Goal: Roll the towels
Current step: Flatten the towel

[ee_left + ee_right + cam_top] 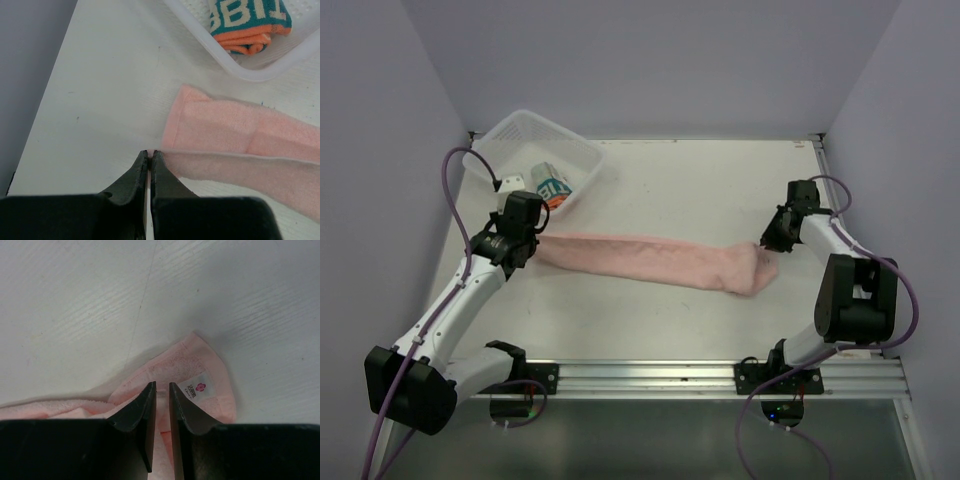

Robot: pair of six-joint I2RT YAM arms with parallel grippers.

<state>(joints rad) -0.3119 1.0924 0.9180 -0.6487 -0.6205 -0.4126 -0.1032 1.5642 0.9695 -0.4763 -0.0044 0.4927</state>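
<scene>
Basket [520,135] sits upper left of the top view. In it is one item, the printed towel [552,187], folded: teal with an orange edge. Its big white letters are cut off by the fold, so you won't get a whole word.

The pink towel [650,260] stretches as one long strip across mid-frame, not rolled. Its left end is just below the basket and its right end is bunched.

Left arm reaches up from the lower-left base, wrist raised at the strip's left end. Left gripper [150,154] is clamped tight on that end's corner, with a pink sliver showing between the fingers.

Right arm is folded at the elbow on the right edge, wrist pointing left onto the bunched end. Right gripper [162,385] has its jaws a narrow slit apart with pink cloth in the gap. You can't tell if it's actually pinched.

A white tag [199,388] lies just right of those fingers. It carries a red rose logo, and the small print is too small to read.
</scene>
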